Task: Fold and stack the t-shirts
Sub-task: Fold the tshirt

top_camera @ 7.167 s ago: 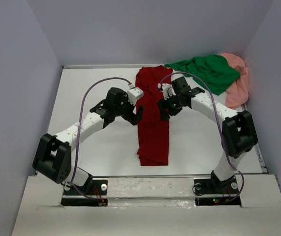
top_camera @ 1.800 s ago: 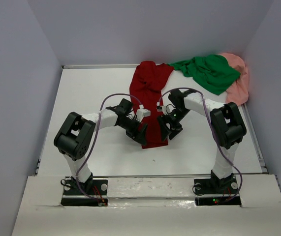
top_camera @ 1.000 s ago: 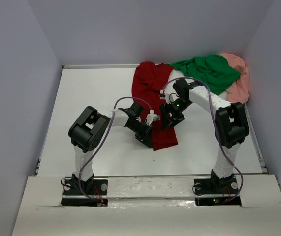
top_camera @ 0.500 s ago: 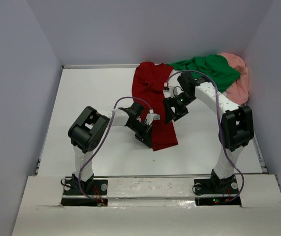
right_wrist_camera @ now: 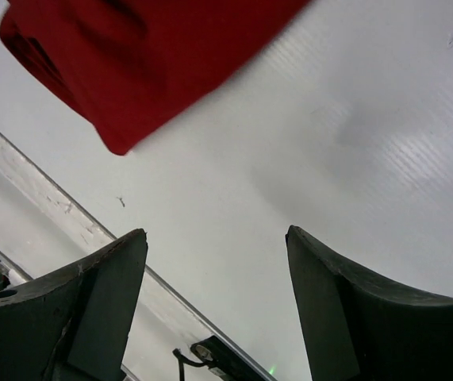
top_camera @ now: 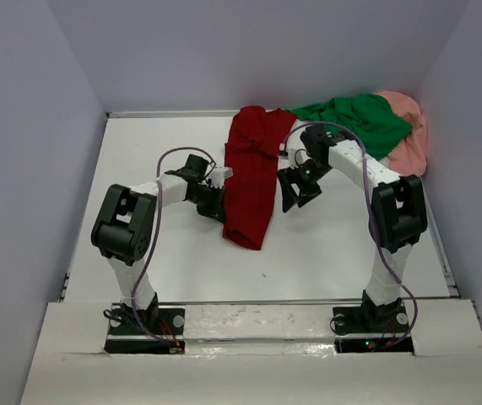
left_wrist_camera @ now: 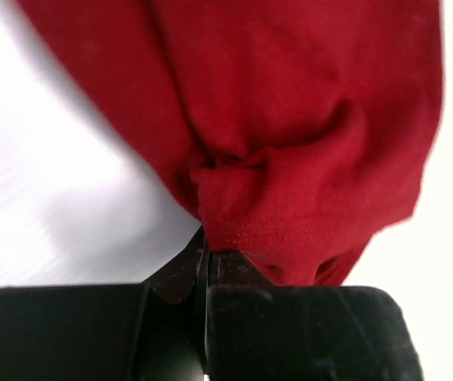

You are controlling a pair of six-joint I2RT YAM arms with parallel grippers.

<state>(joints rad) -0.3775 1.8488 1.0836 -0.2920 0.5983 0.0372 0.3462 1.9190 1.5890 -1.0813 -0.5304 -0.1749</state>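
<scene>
The dark red t-shirt (top_camera: 253,181) lies as a long folded strip down the middle of the white table (top_camera: 156,160). My left gripper (top_camera: 216,205) is at its lower left edge, shut on a bunched fold of the hem (left_wrist_camera: 234,226). My right gripper (top_camera: 295,191) hovers just right of the strip, open, with only bare table between its fingers (right_wrist_camera: 107,294). The red t-shirt's corner (right_wrist_camera: 131,63) shows at the upper left of the right wrist view. The green t-shirt (top_camera: 352,122) lies crumpled at the back right, partly over the salmon pink t-shirt (top_camera: 408,139).
Grey walls (top_camera: 29,169) close the table in on the left, back and right. A metal rail (top_camera: 257,304) runs along the near edge in front of the arm bases. The purple cables (top_camera: 158,177) loop over both arms.
The left gripper closed on the red shirt's lower left edge and pulled it to the left, so the strip's lower end shifted left. The right gripper drew back to the right and stayed open.
</scene>
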